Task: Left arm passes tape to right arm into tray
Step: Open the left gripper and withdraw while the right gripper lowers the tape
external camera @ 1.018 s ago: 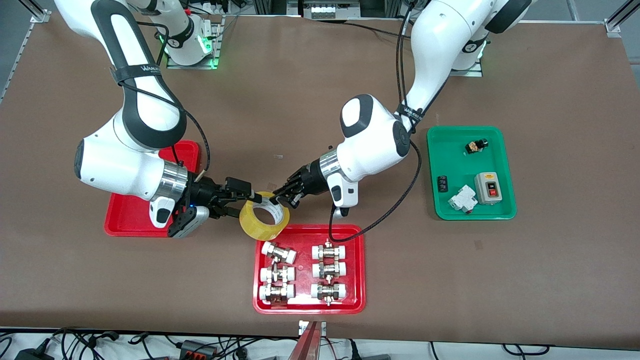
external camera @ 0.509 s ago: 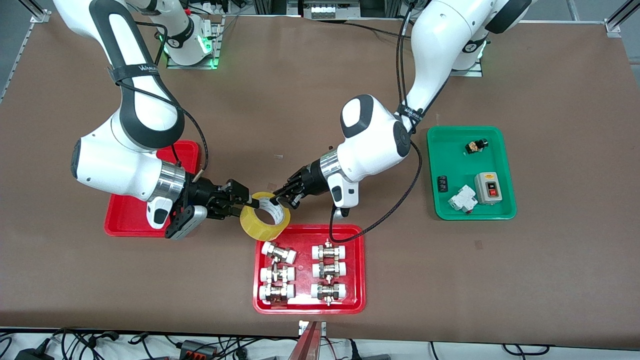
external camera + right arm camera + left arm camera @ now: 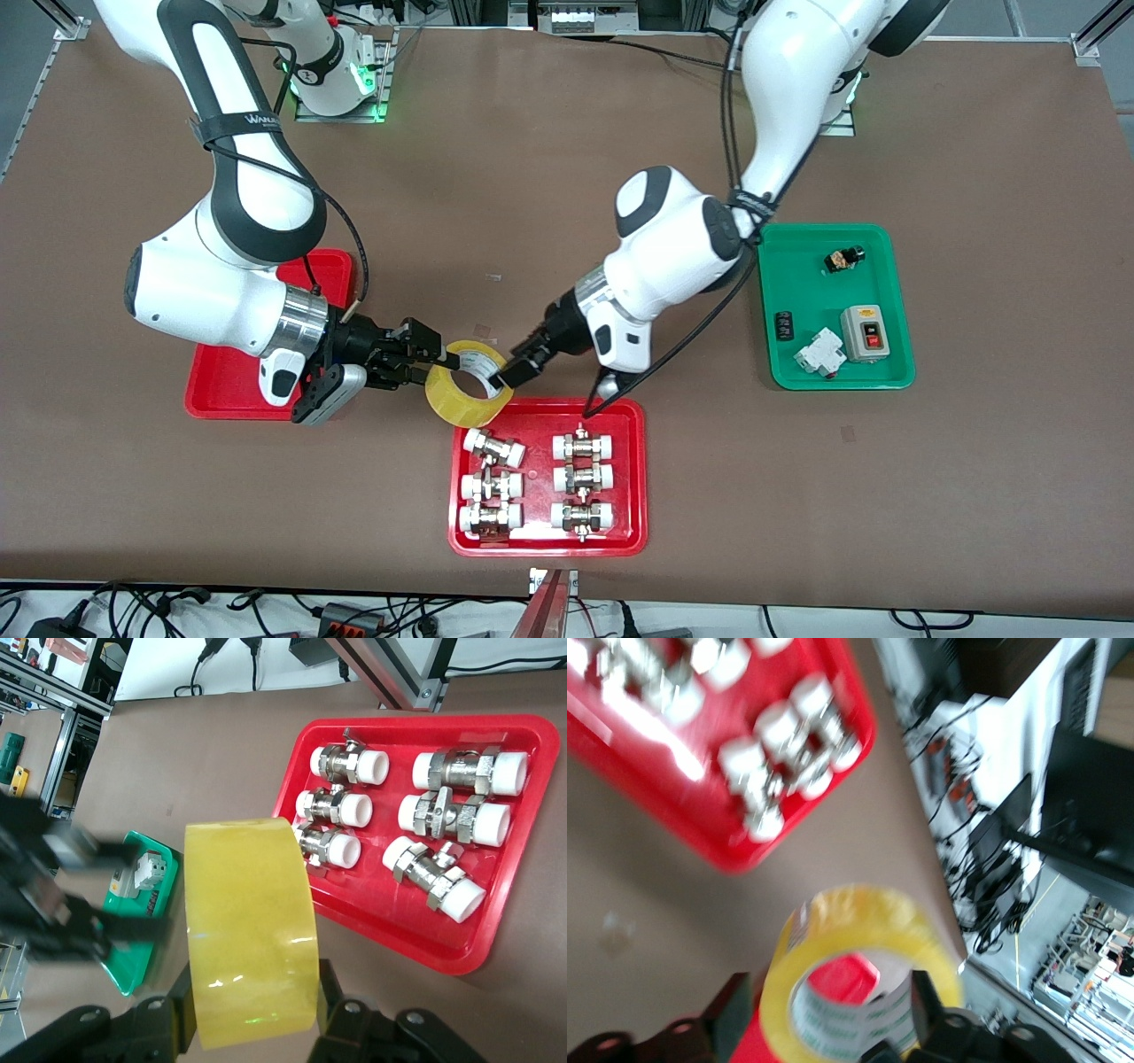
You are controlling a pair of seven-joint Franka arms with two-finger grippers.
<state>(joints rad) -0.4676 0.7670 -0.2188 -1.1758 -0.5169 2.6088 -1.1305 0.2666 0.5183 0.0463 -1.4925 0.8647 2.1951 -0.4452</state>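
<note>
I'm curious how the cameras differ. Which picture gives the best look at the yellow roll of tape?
The right wrist view: the tape fills the middle, sharp, its glossy yellow band side-on between the right gripper jaws. The front view shows the tape small, held between both arms over the table. The left wrist view shows its hollow core, blurred.

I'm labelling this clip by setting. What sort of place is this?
Probably a robotics lab or test bench: two white arms work over a brown table framed in aluminium rails, a red tray of metal fittings and a green tray of electrical switches are laid out, and cables and power strips run along the edge.
</note>
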